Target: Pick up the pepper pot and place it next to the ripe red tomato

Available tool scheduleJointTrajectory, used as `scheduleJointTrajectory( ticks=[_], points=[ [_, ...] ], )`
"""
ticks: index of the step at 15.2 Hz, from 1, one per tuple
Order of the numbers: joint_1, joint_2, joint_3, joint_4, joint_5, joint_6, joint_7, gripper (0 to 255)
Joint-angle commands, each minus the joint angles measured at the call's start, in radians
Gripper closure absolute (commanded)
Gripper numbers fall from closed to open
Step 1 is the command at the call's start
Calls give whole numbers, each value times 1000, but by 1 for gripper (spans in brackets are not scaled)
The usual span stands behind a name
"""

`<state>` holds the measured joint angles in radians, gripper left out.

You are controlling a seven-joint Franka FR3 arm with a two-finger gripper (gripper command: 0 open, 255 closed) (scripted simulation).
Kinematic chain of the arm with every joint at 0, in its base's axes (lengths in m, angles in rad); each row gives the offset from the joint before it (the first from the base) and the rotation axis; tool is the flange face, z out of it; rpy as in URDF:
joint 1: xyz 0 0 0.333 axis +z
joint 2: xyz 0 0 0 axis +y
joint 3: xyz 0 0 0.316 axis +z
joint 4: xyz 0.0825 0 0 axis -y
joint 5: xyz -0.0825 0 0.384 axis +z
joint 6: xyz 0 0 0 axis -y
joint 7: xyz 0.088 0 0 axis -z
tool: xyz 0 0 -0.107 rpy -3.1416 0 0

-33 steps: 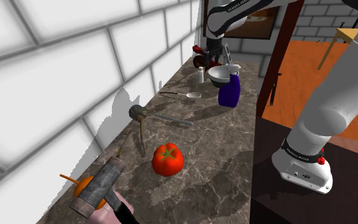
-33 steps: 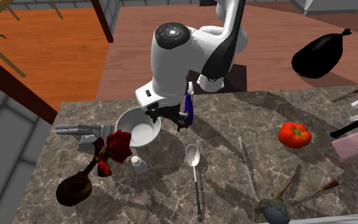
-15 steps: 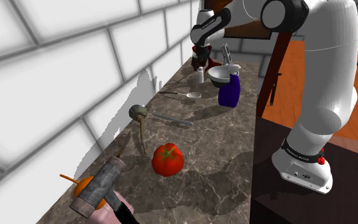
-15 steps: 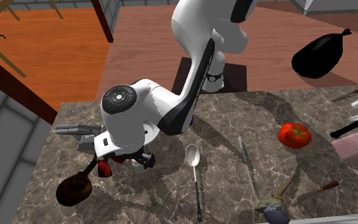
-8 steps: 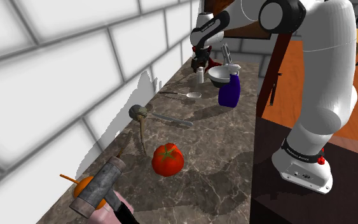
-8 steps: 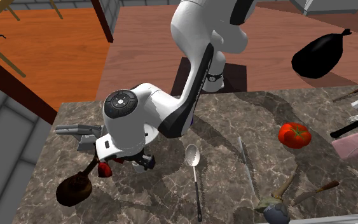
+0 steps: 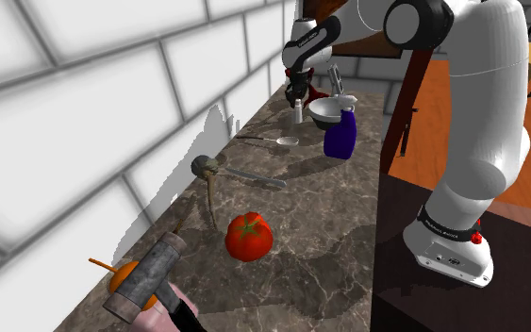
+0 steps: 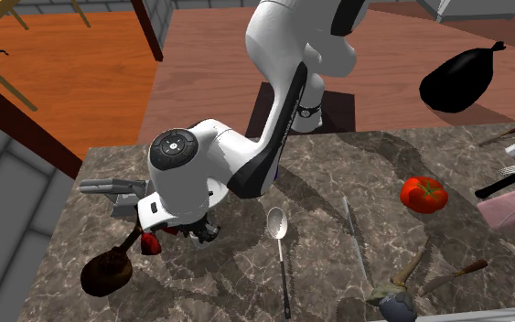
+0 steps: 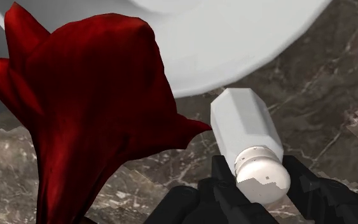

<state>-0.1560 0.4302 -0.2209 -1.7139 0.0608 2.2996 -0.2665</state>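
Shoulder camera sits beside the stand (image 7: 518, 283), low right of its picture, and looks down the length of the marble counter (image 7: 329, 236), with the tiled wall (image 7: 84, 113) running along its left. Second exterior camera is up high on the wall side, facing back at the arm (image 8: 287, 55) across the counter (near enough opposite). Both catch the tomato (image 7: 249, 236) and the spoon (image 7: 274, 141). Wrist camera is right down close, staring at the marble, the white bowl (image 9: 234, 38) and the pepper pot (image 9: 250, 143); that bowl sits far off in the shoulder view.
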Motion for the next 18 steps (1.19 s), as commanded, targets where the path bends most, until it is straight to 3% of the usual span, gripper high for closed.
scheduleJointTrajectory(
  ticks=[1,4,18],
  points=[
    [0,0,0,0,0,0,0,255],
    [0,0,0,0,0,0,0,255],
    [4,-66,-9,96,-17,-161,6,255]
  ],
)
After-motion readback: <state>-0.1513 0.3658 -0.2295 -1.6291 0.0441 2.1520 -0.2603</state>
